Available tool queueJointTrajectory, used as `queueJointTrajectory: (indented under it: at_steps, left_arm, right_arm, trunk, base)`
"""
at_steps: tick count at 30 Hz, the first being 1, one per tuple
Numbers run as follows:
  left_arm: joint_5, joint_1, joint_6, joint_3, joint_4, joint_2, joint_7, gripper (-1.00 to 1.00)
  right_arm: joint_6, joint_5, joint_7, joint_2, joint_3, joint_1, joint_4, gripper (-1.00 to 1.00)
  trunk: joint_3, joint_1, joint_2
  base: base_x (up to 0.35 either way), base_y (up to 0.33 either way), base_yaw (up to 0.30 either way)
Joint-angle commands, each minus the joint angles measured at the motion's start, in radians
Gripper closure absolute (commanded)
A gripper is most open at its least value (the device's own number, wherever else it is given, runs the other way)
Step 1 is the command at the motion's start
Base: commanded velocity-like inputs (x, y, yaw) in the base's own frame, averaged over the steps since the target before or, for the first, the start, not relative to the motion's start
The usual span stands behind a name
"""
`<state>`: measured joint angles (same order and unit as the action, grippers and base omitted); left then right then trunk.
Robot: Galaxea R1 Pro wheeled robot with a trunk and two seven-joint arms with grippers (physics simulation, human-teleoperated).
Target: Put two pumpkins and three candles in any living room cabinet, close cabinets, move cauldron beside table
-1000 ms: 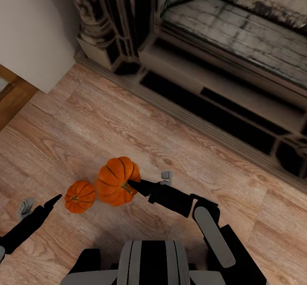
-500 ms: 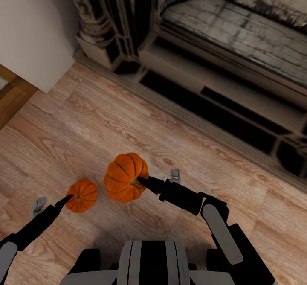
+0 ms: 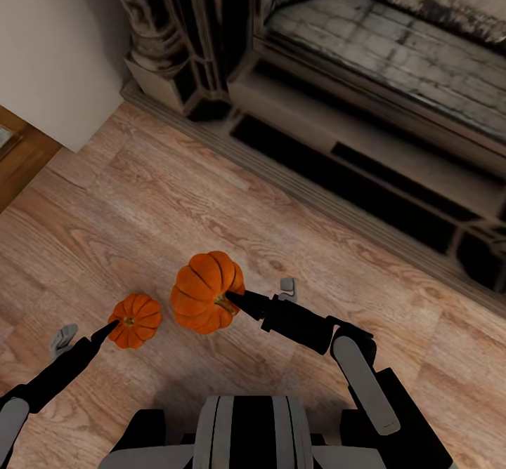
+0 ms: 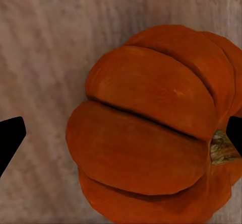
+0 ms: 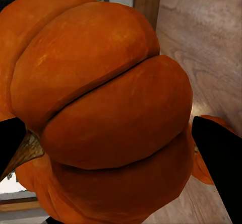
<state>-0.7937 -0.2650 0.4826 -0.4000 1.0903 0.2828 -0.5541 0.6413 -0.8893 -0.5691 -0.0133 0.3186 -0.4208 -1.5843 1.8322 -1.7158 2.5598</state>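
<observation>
Head view, scene: wooden floor (image 3: 211,195) before a dark fireplace (image 3: 365,104); two pumpkins close together near the robot's base.
Head view, larger pumpkin (image 3: 207,291): raised off the floor, carried by the right tool (image 3: 235,299), dark fingertip at the stem side.
Head view, smaller pumpkin (image 3: 135,321): low, by the floor, left tool (image 3: 105,332) with one fingertip touching its near edge; a pale piece set well off to the side.
Left wrist view, smaller pumpkin (image 4: 156,128): between two black fingertips spread far apart, one tip at the stem, the other clear of the rind with bare floor (image 4: 45,48) between; tool wide, not yet gripping.
Right wrist view, larger pumpkin (image 5: 96,108): pressed between both dark fingertips, stem beside one; tool clamped on it. Smaller pumpkin (image 5: 204,163) just visible past the far fingertip.
Step in hand: judged as picking up the second pumpkin, the first already secured.
Next move: centring the left tool round the smaller pumpkin, closing, lifting, then carrying both to a cabinet.
Remaining: candles, cabinet closing and cauldron all judged still to do.
</observation>
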Motion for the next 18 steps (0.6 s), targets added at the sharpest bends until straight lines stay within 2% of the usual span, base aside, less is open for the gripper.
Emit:
queueJointTrajectory:
  at_steps: [1,18]
  left_arm:
    - [-0.007,0.0,0.008,-0.001,0.0,0.0,-0.001,-1.0]
    - [-0.007,0.0,-0.011,0.006,-0.028,-0.002,-0.001,-1.0]
  right_arm:
    - [0.006,-0.008,0.001,0.0,0.0,0.0,0.0,1.0]
    - [0.006,-0.008,0.001,0.0,0.002,-0.001,0.0,1.0]
  trunk:
    - [0.0,0.0,0.0]
    - [0.0,-0.002,0.001]
  base:
    - [0.0,0.0,0.0]
    - [0.0,0.0,0.0]
